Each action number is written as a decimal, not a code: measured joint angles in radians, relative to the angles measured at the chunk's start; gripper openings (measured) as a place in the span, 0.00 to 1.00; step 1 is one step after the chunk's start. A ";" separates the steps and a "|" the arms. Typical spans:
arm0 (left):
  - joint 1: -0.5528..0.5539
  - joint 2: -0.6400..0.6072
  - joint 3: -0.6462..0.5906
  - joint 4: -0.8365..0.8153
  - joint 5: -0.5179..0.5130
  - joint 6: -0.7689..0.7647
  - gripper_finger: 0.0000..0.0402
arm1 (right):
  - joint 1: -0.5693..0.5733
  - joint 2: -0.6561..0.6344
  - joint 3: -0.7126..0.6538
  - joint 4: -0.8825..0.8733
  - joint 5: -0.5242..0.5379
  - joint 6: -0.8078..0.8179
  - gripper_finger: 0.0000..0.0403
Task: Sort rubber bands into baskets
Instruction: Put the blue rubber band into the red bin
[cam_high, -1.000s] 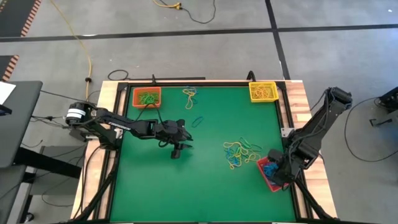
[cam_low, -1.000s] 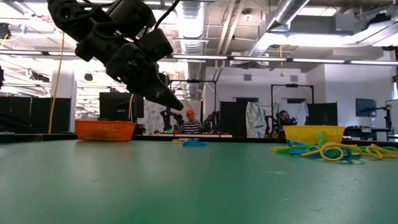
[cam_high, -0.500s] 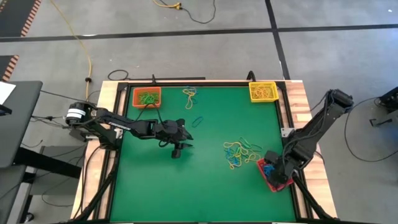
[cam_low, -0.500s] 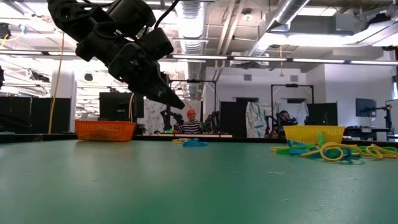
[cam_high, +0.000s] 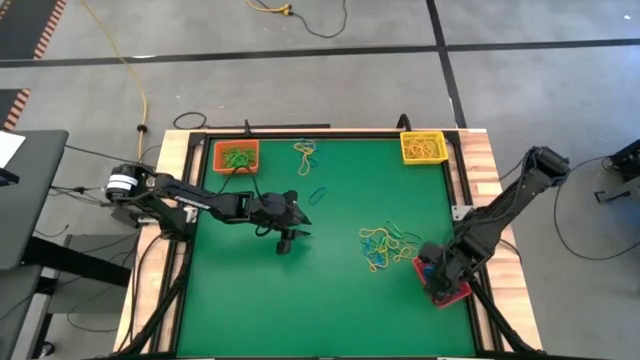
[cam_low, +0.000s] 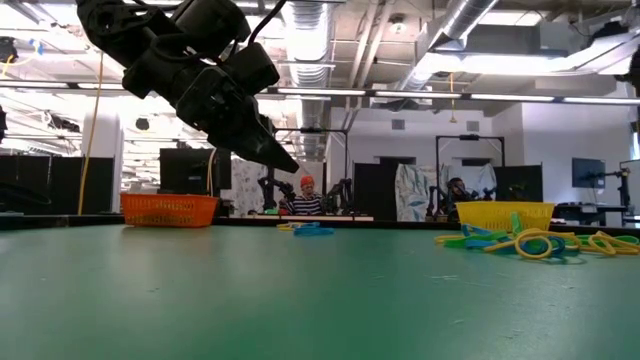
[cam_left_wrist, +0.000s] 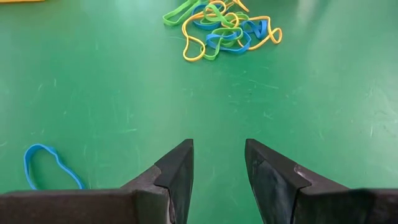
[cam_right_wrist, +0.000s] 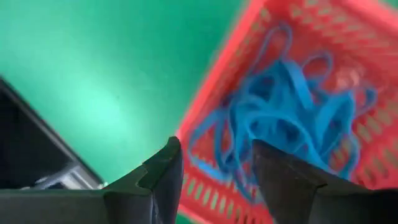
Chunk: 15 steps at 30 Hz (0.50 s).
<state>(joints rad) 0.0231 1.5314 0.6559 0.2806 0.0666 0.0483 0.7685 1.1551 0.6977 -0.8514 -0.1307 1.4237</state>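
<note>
Green table (cam_high: 250, 290) w/ wood edging carries everything; both arms reach in from opposite sides. Left arm stretches in from the table's left edge toward mid-table, left gripper (cam_high: 286, 240) hanging above bare green mat, clear of the surface in the low view (cam_low: 262, 148); its fingers (cam_left_wrist: 177, 174) are apart w/ nothing between them, just mat showing in the gap. Right arm folds down from the right edge to the near right corner, right gripper (cam_high: 438, 275) directly over the red basket (cam_high: 455, 293); fingers (cam_right_wrist: 165, 171) spread wide, empty, w/ the basket rim below the gap. Baskets: orange basket (cam_high: 236, 156) at far left corner w/ green bands inside; yellow basket (cam_high: 422, 147) at far right corner w/ yellow bands inside; red one at near right corner holding a tangle of blue bands (cam_right_wrist: 292, 124). Loose rubber bands still on the mat: main mixed pile (cam_high: 385, 245) of yellow, blue, green between table centre and the red basket, seen ahead of the left gripper too (cam_left_wrist: 221, 28); smaller clump (cam_high: 305, 152) near the far edge, right of the orange basket; one lone blue band (cam_high: 319, 194) just beyond the left gripper (cam_left_wrist: 46, 163). Person in an orange cap (cam_low: 306, 183) in the room behind, well apart from the table.
</note>
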 joint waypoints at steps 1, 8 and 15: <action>0.000 0.000 0.000 0.000 0.000 0.000 0.33 | -0.001 0.000 0.004 -0.023 -0.006 0.017 0.55; 0.003 0.000 0.000 0.006 -0.001 0.000 0.33 | -0.010 0.010 -0.003 -0.085 -0.031 0.015 0.53; 0.035 0.000 0.000 0.008 -0.108 0.018 0.33 | -0.023 0.002 0.025 -0.076 0.044 -0.060 0.53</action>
<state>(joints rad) 0.0583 1.5314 0.6563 0.2882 -0.0413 0.0662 0.7458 1.1569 0.7223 -0.9274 -0.0865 1.3636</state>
